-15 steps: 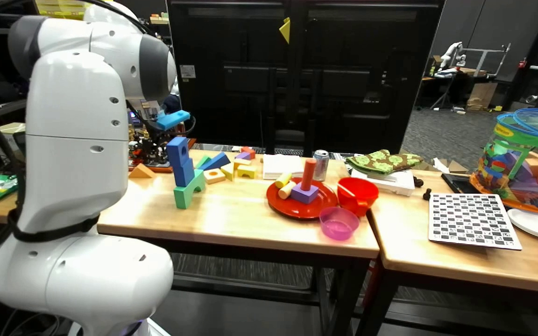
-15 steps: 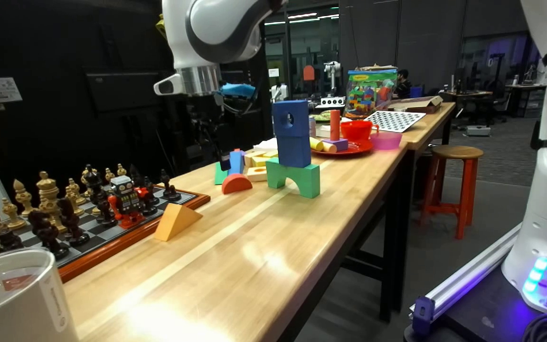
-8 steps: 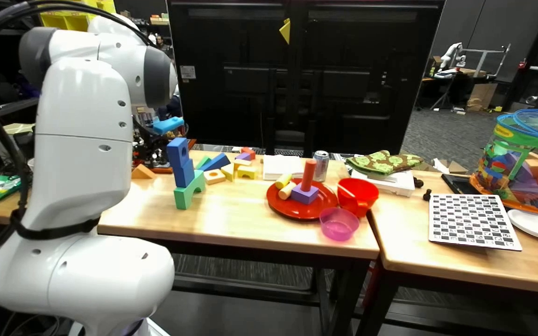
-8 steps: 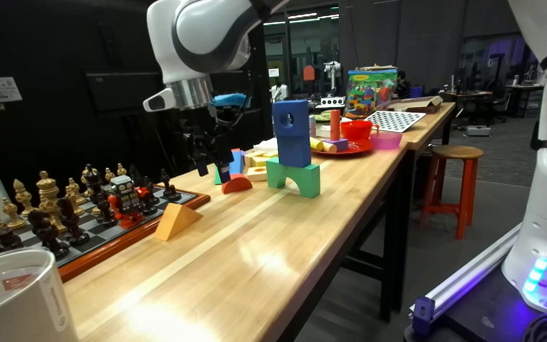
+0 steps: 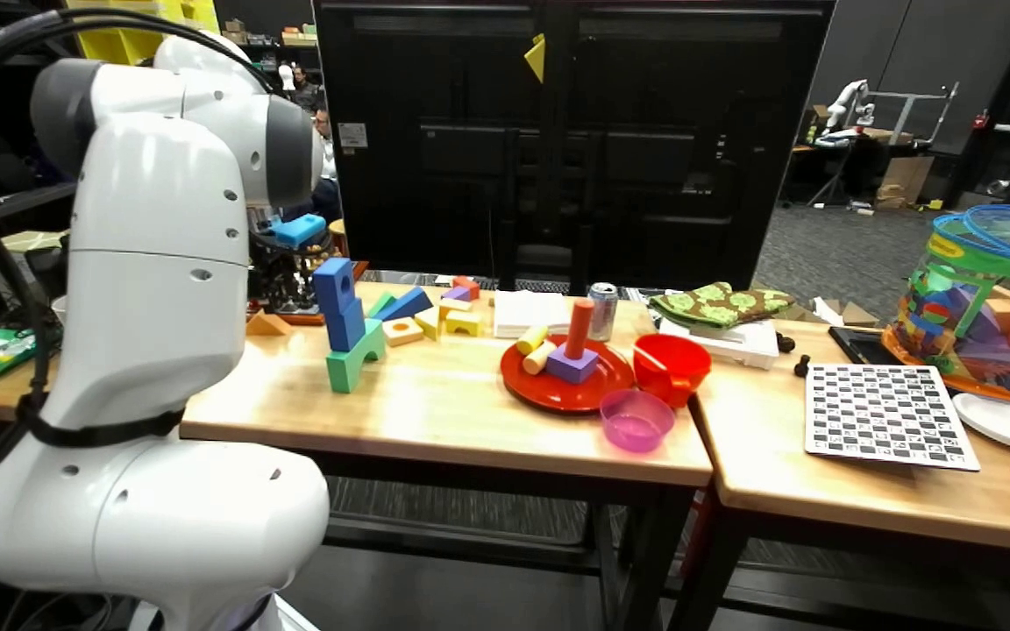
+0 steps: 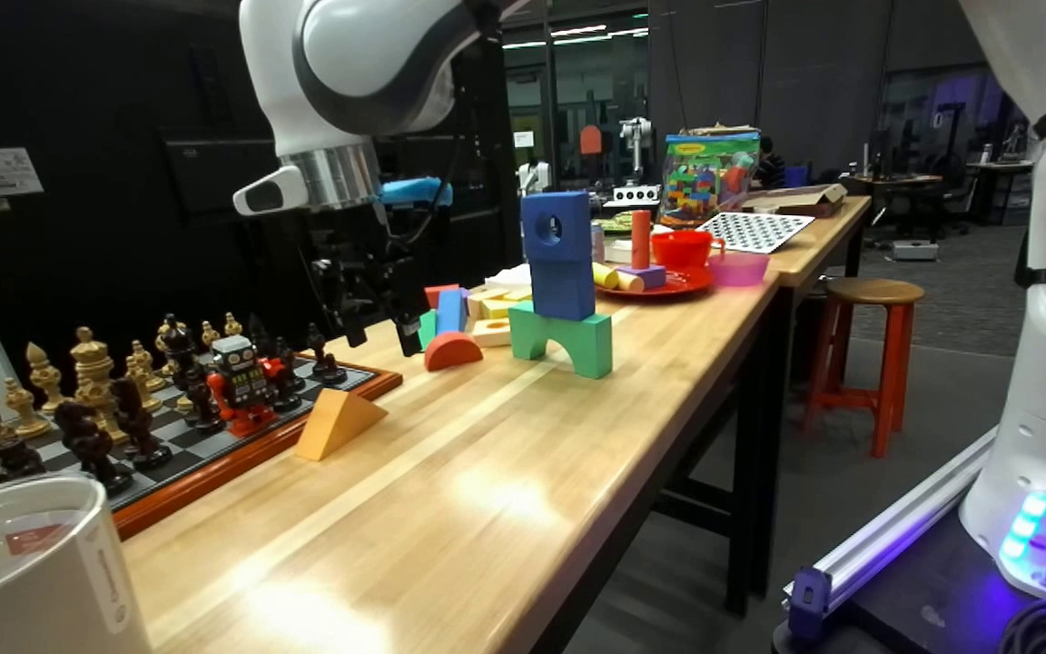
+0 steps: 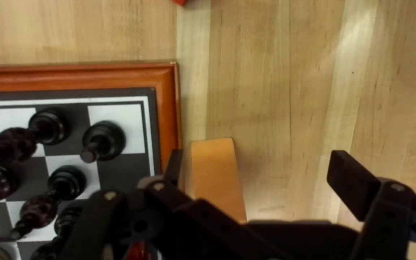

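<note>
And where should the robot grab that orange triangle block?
From straight above, I'd say: the open gripper should pinch the orange triangular block across its flat, upright triangle ends, below the peak. Its upper sides slope, so a grip there might slip. Mind the chessboard, close beside one end.

Found, in an exterior view, a bowl (image 5: 636, 429) at the table's (image 5: 435, 425) near right corner, a cup (image 5: 670, 368) behind, a plate (image 5: 549, 396) to their left with a block (image 5: 572, 366) and cylinders (image 5: 538, 358) on it, an arch (image 5: 345, 366) farther left under two stacked blocks (image 5: 345, 326), and a wedge (image 6: 337, 425) just beside the chessboard (image 6: 205, 480) at the far long edge.
</note>
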Controlling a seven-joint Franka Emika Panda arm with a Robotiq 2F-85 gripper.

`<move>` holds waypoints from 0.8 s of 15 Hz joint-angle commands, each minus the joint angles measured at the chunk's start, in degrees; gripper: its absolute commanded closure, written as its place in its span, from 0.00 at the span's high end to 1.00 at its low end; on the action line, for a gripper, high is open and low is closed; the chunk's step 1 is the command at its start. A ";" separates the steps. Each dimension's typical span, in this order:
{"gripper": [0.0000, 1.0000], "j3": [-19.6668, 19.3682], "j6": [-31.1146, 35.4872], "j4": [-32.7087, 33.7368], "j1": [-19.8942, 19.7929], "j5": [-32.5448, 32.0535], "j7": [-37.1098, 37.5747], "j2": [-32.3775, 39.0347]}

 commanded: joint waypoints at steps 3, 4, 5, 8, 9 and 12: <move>1.00 0.19 -0.90 4.09 1.20 -0.23 -6.74 3.03; 1.00 0.18 -1.01 4.71 1.32 -0.16 -7.88 3.54; 1.00 0.04 -1.12 5.28 1.52 -0.22 -8.55 3.97; 1.00 -0.12 -1.29 7.15 2.12 -0.04 -10.13 5.29; 1.00 -0.19 -1.38 7.89 2.43 -0.06 -10.30 5.80; 1.00 -0.20 -1.40 9.38 3.20 0.08 -10.63 6.87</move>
